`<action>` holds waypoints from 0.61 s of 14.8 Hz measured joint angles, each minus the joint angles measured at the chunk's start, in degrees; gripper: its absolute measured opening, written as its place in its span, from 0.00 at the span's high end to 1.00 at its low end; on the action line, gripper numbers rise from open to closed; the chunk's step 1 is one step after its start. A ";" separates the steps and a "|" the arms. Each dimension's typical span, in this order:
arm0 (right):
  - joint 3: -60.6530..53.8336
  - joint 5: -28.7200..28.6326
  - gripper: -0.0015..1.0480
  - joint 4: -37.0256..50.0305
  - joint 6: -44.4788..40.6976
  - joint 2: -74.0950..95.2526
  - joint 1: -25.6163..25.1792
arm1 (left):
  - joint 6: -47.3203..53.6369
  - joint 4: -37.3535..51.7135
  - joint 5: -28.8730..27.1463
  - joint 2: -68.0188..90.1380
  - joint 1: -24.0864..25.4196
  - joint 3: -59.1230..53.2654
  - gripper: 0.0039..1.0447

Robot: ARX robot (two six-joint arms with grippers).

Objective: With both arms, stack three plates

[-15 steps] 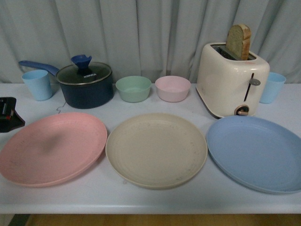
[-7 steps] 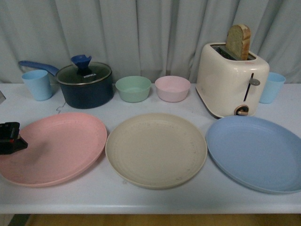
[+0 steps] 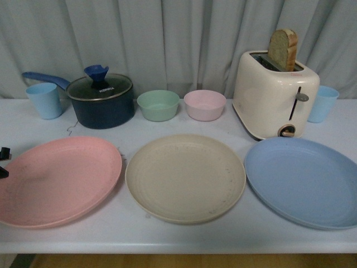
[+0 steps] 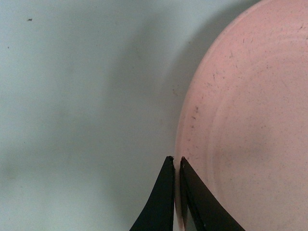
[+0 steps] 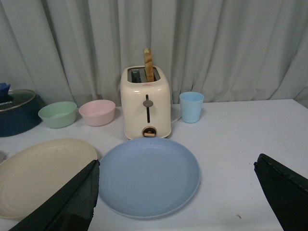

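While the left wrist view looks down its own fingers, left gripper (image 4: 175,160) shows jaws pinched to a sliver, with the thin edge of the pink plate (image 4: 250,120) caught between the black fingertips (image 4: 164,192). The rest of that plate lies to one side of the fingers, bare table (image 4: 72,96) to the other. Front view: only a black scrap of that gripper shows at the frame's far left edge, at the plate's left rim. Can't tell from any view whether the plate is off the table or flat on it.

Right gripper (image 5: 176,166): jaws wide, nothing between them. The blue plate (image 5: 149,175) lies on the table ahead of it, untouched.

Front row, left to right: pink plate, beige plate (image 3: 185,177), blue plate. None stacked. Pink and beige sit just beside each other with a narrow strip of table between; beige and blue touch. Blue runs out of frame at the right.

Back row, left to right: left blue cup (image 3: 44,100), dark pot (image 3: 103,106) with glass lid and blue handle reaching left toward that cup, green bowl (image 3: 158,105), pink bowl (image 3: 204,104), cream toaster (image 3: 276,100) with a bread slice (image 3: 283,49) standing up out of one slot, right blue cup (image 3: 322,103) partly behind the toaster. Bowls just beside each other. Grey curtain (image 3: 178,39) behind it all.
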 joint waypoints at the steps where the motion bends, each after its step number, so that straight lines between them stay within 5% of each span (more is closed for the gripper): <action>1: 0.00 0.00 0.06 0.00 0.00 0.00 0.00 | -0.50 -0.39 -0.07 -0.85 0.07 -0.55 0.98; 9: 0.00 0.00 0.06 0.02 0.00 0.00 0.00 | -3.06 -6.60 -6.51 -21.38 -3.32 -2.89 0.98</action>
